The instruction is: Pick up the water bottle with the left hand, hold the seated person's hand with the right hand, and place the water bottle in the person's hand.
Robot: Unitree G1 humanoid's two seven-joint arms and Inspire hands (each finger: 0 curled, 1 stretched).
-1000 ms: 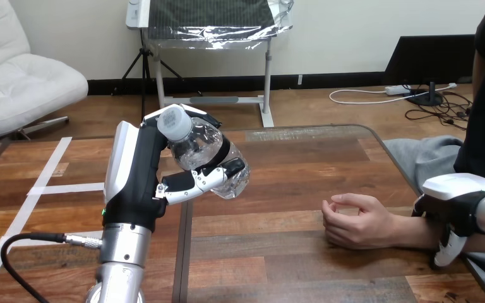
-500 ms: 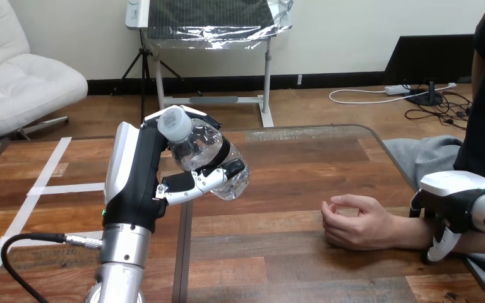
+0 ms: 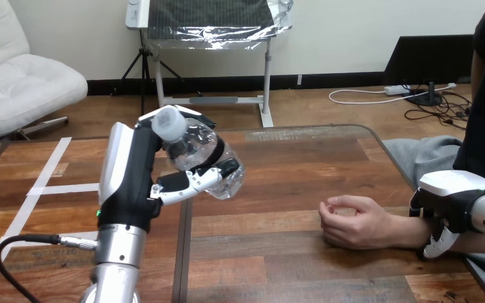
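Observation:
My left hand [image 3: 136,173] is raised above the table's left half, its fingers and thumb curled round a clear water bottle [image 3: 197,156] with a white cap; the bottle tilts, cap toward me. The person's hand [image 3: 352,222] rests on the table at the right, loosely curled, palm side down. My right hand [image 3: 449,205] sits over the person's forearm at the far right edge, with a white finger hanging down on the near side of the forearm; whether it grips the forearm I cannot tell.
The wooden table [image 3: 290,170] stretches ahead, with bare room between the bottle and the person's hand. The table's right edge runs close behind the person's arm.
My left hand with the bottle has shifted slightly left. My right hand moved a little left along the person's forearm, and the person's hand edged slightly left.

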